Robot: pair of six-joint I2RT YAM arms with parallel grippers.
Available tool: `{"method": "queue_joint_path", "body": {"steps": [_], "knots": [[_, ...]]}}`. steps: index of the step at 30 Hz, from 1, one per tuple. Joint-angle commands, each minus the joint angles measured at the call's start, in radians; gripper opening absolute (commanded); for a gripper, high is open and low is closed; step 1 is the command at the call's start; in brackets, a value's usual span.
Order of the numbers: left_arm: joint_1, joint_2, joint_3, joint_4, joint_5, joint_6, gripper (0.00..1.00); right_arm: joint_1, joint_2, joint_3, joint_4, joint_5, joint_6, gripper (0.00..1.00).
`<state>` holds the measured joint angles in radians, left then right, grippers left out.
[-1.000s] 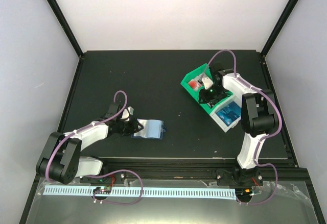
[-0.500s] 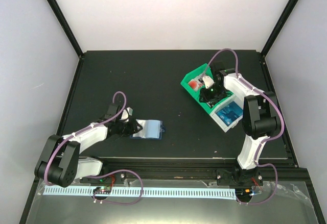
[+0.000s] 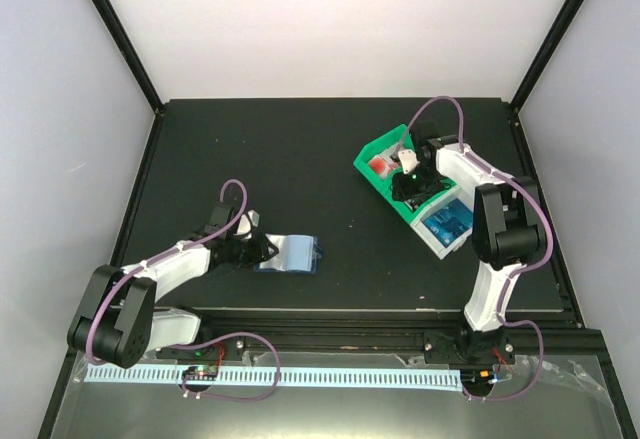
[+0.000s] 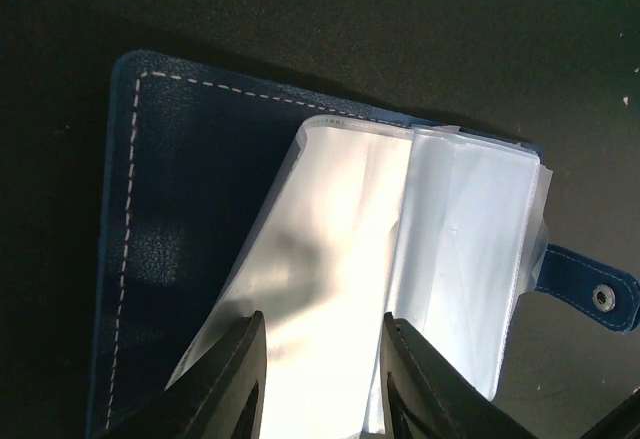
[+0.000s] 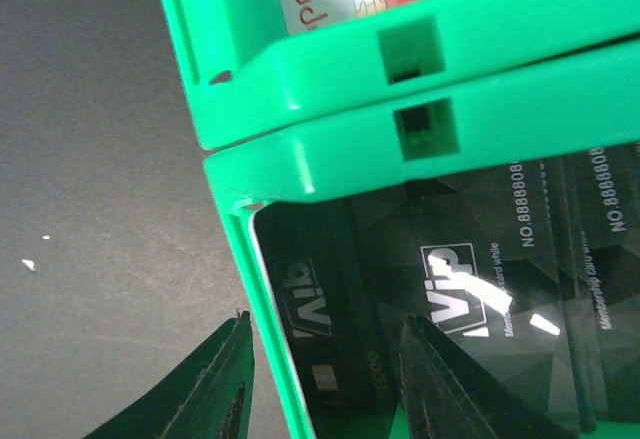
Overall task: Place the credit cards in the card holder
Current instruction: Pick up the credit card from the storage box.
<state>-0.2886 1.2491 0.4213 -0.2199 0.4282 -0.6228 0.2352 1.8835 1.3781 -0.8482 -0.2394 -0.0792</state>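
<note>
The card holder (image 3: 292,255) lies open on the black table, its navy cover (image 4: 180,219) down and clear sleeves (image 4: 460,249) fanned out, snap tab (image 4: 592,295) at the right. My left gripper (image 3: 262,249) is at its left end. Its jaws stand partly apart over one raised clear sleeve (image 4: 330,229), which spreads wider than the gap (image 4: 322,324). Blue credit cards (image 3: 451,222) lie in a white bin. My right gripper (image 3: 408,184) is open over the green bin. One finger is outside the green wall (image 5: 262,299), the other over dark VIP-printed cards (image 5: 470,289) inside (image 5: 325,324).
The green bin (image 3: 372,151) has a second compartment holding a red-and-white item (image 3: 380,166). The white bin (image 3: 434,242) joins it on the near right. Black frame posts stand at the table's back corners.
The right gripper has shifted slightly over the green bin and its jaws have spread a little. The left arm and the card holder have stayed still.
</note>
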Motion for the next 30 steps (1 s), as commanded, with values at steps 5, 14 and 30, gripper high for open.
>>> {"method": "queue_joint_path", "body": {"steps": [5,14,30], "knots": [[0.002,-0.004,-0.022,-0.053,-0.040,-0.003,0.34,0.007,0.031,0.005,0.012,-0.020,-0.019,0.41],[0.002,-0.006,-0.024,-0.052,-0.042,-0.005,0.34,0.007,-0.034,-0.019,0.007,-0.057,-0.003,0.38],[0.002,-0.013,-0.024,-0.054,-0.042,-0.007,0.34,0.007,-0.059,-0.033,0.004,-0.063,0.012,0.24]]}}
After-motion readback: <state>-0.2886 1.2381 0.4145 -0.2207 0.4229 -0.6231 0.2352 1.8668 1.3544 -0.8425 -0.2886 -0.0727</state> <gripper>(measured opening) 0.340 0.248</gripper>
